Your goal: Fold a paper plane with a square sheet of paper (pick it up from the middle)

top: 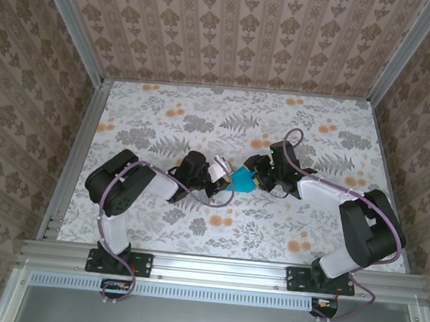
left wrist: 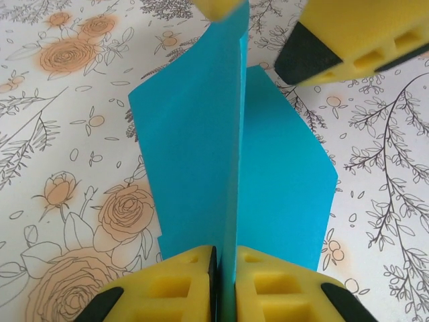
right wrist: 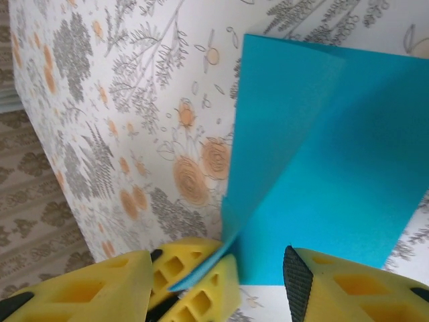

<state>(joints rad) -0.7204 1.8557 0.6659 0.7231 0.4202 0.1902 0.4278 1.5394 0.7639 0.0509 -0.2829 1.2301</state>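
Note:
The turquoise-blue sheet of paper [top: 241, 181] lies mid-table between both grippers, creased down its middle. In the left wrist view the paper [left wrist: 194, 154] rises as a thin ridge with a flap sloping down on each side. My left gripper [left wrist: 224, 253] is shut on that ridge at its near end. In the right wrist view the paper [right wrist: 322, 154] has one flap lifted, and the left gripper's yellow fingers [right wrist: 201, 285] pinch its corner edge. My right gripper [right wrist: 218, 268] is open and is at the ridge's far end, holding nothing. Its pads [left wrist: 348, 40] also show beyond the paper.
The floral tabletop [top: 203, 122] spreads around the paper on all sides. Patterned walls and aluminium rails [top: 79, 148] enclose the table. Both arms [top: 326, 191] reach in low from the near edge and meet at the middle.

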